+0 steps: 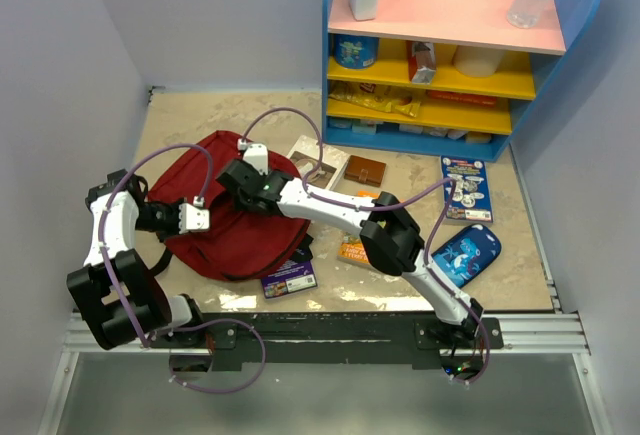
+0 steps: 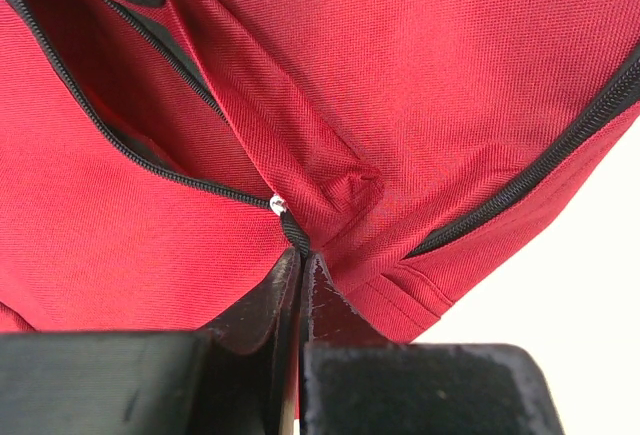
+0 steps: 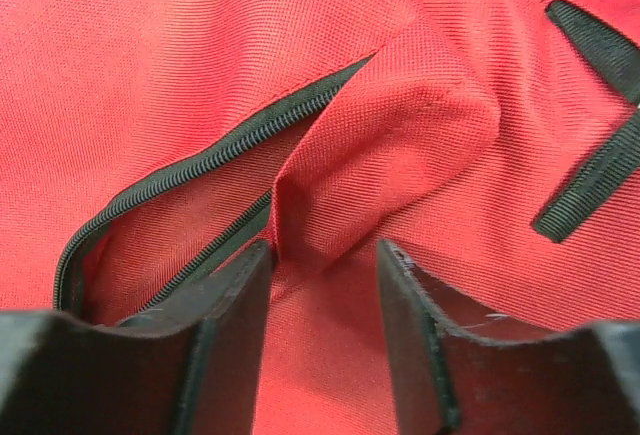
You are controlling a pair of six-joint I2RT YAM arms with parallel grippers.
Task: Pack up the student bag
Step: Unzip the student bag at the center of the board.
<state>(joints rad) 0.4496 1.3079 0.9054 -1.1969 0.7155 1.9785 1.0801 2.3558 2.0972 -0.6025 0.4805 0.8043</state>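
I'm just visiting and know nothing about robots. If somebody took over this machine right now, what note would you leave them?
Left gripper: shut, pinching the student bag at the end of a zipper.
Right gripper: open, with a fold of bag fabric between its fingers, beside a parted zipper.
The bag lies on the table, left of centre.
Done: a zipper is partly open.
Left: a book and the blue pouch lie outside the bag, so packing is not yet done.
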